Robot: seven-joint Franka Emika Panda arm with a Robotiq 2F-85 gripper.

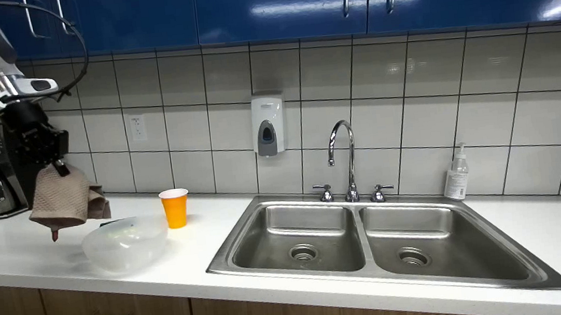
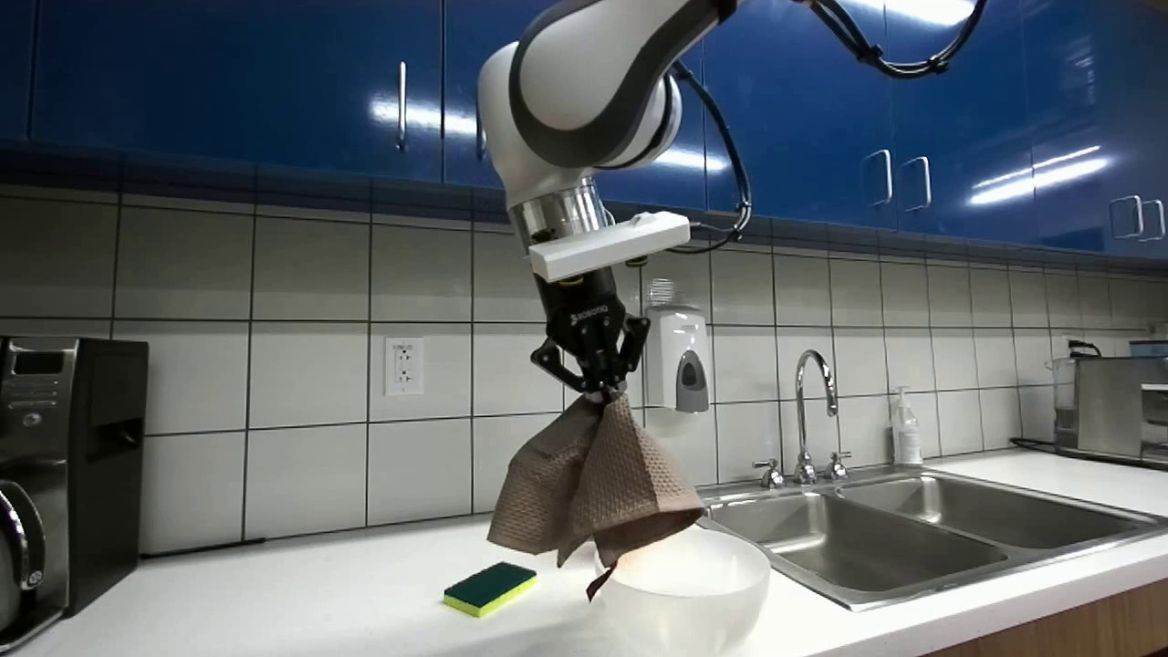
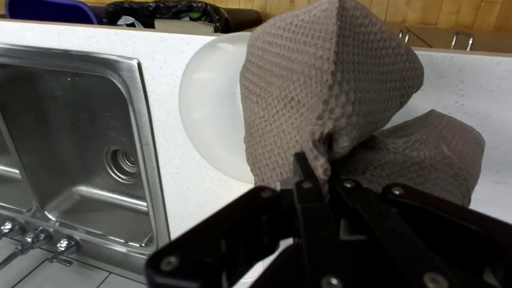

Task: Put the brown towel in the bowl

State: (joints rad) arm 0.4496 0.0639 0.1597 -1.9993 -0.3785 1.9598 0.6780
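1. Black two-fingered Robotiq gripper [image 2: 603,394], pointing down from the thick white-and-grey robot arm [image 2: 584,100]; its fingers stand close together, pinching cloth between them;
2. Brown waffle-weave cloth towel [image 2: 630,484], held by its upper part and hanging in loose folds above the counter; it is outside the bowl, close to the rim, and in the wrist view it hides part of the bowl; whether they touch, I cannot tell;
3. Round, translucent white bowl [image 2: 684,620], upright on the white countertop [image 2: 274,602], near its front edge;
4. Flat rectangular sponge [image 2: 490,589], dark green above and yellow below; near the bowl, farther from the front edge;
5. Orange tapered cup [image 1: 175,210], white inside; upright near the bowl, toward the back edge;
6. Double-basin stainless-steel sink [image 1: 307,214], set between the front and back edges; slender chrome faucet [image 1: 352,171] at its back rim; clear pump bottle [image 1: 456,180] by its far back corner;
7. White-and-grey wall dispenser [image 1: 268,119] above the back edge; black-and-steel coffee maker [image 2: 91,474] near that edge, across the bowl from the sink.
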